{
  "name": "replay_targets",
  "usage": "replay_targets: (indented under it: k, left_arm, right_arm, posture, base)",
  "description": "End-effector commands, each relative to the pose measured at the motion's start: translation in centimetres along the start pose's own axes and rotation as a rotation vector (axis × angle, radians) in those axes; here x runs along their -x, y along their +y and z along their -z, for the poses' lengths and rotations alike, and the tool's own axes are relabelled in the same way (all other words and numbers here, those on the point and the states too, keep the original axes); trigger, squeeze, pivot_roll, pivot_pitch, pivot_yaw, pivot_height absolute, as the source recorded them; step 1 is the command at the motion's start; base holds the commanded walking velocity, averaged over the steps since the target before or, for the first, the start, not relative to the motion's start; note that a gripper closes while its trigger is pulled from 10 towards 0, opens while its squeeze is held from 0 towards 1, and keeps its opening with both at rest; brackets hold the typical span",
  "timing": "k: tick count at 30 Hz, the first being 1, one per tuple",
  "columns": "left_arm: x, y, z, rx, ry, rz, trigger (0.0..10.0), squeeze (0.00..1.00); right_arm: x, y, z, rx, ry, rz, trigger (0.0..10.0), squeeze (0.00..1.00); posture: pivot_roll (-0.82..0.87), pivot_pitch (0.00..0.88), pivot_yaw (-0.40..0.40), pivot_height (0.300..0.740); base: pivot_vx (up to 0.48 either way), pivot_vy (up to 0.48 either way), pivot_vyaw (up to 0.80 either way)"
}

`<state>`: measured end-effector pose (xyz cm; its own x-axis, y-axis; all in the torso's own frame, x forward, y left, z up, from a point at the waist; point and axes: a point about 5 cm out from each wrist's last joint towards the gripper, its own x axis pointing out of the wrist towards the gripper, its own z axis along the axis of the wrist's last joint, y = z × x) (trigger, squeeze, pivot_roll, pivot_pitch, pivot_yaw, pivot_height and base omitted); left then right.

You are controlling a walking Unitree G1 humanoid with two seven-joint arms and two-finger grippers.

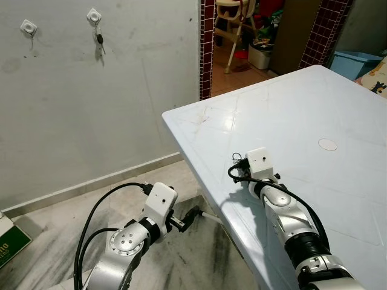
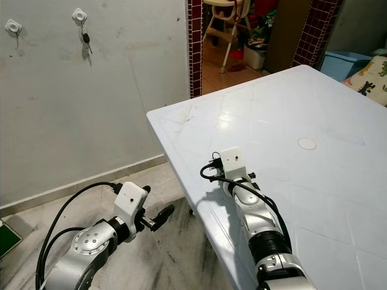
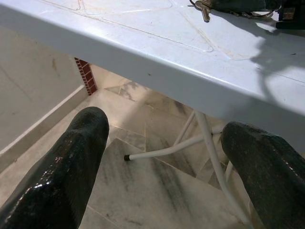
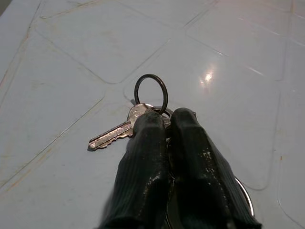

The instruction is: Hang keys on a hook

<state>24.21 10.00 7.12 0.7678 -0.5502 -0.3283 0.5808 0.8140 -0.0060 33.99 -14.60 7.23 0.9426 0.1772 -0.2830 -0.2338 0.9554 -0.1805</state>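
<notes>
Currently the right gripper (image 4: 164, 124) is clenched on the keys (image 4: 125, 128), low on the white table (image 1: 314, 115) close to its near-left edge; one silver key and one dark ring stick out past the fingertips. Left gripper (image 3: 162, 162) hangs spread and empty below the table edge, over marble floor (image 1: 54, 254). At 11 o'clock, two wall hooks (image 1: 94, 16); the right one seems to carry a small dark key already. Doorway (image 1: 242, 42) at 12 o'clock.
</notes>
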Motion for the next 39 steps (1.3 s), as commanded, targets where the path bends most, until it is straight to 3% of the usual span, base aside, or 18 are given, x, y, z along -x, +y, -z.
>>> replay_targets:
  k: [1,10,23,26,29,31,34,39]
  left_arm:
    - [0.0,0.1,-0.1,-0.015,0.004,0.005,10.0,0.00]
    - [0.0,0.0,-0.1,-0.013,0.003,0.003,10.0,0.00]
    - [-0.2,0.0,-0.3,-0.011,-0.003,-0.003,10.0,0.00]
    - [-0.3,0.0,-0.2,-0.012,-0.002,-0.004,10.0,0.00]
    - [-0.4,-0.1,-0.3,-0.013,-0.003,-0.006,10.0,0.00]
    - [-0.4,0.1,-0.2,-0.019,-0.006,-0.029,10.0,0.00]
    - [-0.4,0.5,-0.3,-0.032,-0.014,-0.064,10.0,0.00]
    - [-0.3,2.2,-0.7,-0.063,-0.035,-0.211,10.0,0.00]
  right_arm:
    - [0.1,-0.2,0.6,-0.018,0.025,0.011,0.0,0.00]
    - [-0.1,-1.6,-2.3,-0.045,-0.108,0.088,0.0,0.00]
    - [-0.1,-1.8,-3.1,-0.056,-0.143,0.101,0.0,0.00]
    - [-0.1,-2.1,-5.7,-0.149,-0.248,0.102,0.0,0.00]
    - [0.1,-2.1,-7.6,-0.181,-0.322,0.089,0.0,0.00]
    - [0.4,-1.9,-9.2,-0.207,-0.378,0.070,0.0,0.00]
    - [0.7,-1.6,-9.9,-0.215,-0.401,0.056,0.0,0.00]
    - [1.4,-0.7,-10.9,-0.225,-0.430,0.002,0.0,0.00]
  posture:
    - [0.06,0.000,0.038,0.740]
    - [0.06,0.000,0.037,0.740]
    - [0.06,0.000,0.028,0.740]
    - [0.06,0.000,0.027,0.740]
    - [0.05,0.000,0.027,0.740]
    - [0.05,0.000,0.027,0.740]
    - [0.06,0.000,0.025,0.740]
    - [0.06,0.000,0.024,0.740]
  base:
    - [0.000,0.000,0.00]
    - [0.000,0.000,0.00]
    - [0.000,0.000,0.00]
    - [0.000,0.000,0.00]
    - [0.000,0.000,0.00]
    - [0.000,0.000,0.00]
    - [0.000,0.000,0.00]
    - [0.000,0.000,0.00]
